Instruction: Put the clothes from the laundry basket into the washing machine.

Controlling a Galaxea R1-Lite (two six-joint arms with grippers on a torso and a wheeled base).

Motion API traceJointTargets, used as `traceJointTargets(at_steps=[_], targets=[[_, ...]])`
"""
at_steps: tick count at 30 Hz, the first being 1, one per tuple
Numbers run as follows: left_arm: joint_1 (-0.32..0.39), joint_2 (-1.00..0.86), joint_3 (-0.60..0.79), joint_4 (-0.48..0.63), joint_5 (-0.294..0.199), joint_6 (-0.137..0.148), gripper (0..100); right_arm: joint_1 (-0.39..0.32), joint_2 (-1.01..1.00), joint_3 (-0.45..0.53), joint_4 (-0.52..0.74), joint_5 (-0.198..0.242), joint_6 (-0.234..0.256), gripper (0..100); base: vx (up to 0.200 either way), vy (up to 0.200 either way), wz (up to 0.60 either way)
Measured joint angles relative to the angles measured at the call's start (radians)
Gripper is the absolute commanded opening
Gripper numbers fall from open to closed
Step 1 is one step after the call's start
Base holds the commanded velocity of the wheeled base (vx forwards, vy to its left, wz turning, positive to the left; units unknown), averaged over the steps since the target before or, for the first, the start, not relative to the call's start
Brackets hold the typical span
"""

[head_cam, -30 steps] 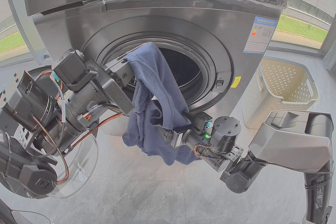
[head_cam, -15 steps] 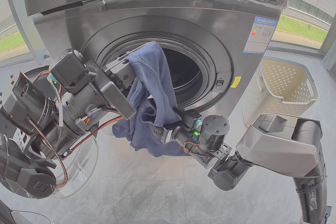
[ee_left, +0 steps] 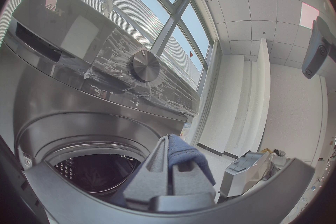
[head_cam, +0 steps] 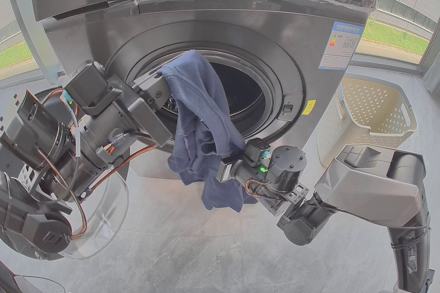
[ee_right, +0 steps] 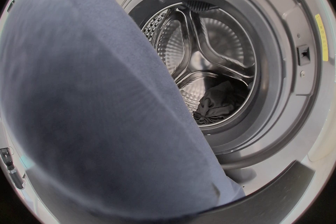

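Loading step: my left end effector (head_cam: 158, 81) pinches the navy shirt (head_cam: 201, 115) before the open washing machine (head_cam: 275, 33); my right end effector (head_cam: 222, 168) sits among its hanging folds, grip impossible to tell. Next, I judge, both must carry it past the door rim (head_cam: 275, 117), then release.

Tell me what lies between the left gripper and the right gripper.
The blue garment: in the head view it hangs from the left gripper down to the right gripper.

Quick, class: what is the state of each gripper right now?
Left gripper: closed, holding the blue garment by its top edge.
Right gripper: cannot be told; the blue garment covers it.
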Motion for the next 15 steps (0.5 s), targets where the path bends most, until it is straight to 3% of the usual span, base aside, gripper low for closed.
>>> traceJointTargets(at_steps=[11,13,15], targets=[[0.143,0.026,0.053,0.077,-0.02,0.009,0,-0.032,-0.148,0.114,0.0,-0.024,0.008,0,0.0,0.0,0.0],[0.172,0.036,0.074,0.093,-0.036,0.016,0,-0.038,-0.171,0.129,0.0,-0.027,0.009,0,0.0,0.0,0.0],[0.195,0.051,0.101,0.1,-0.052,0.041,0,-0.044,-0.191,0.142,0.0,-0.027,0.01,0,0.0,0.0,0.0]])
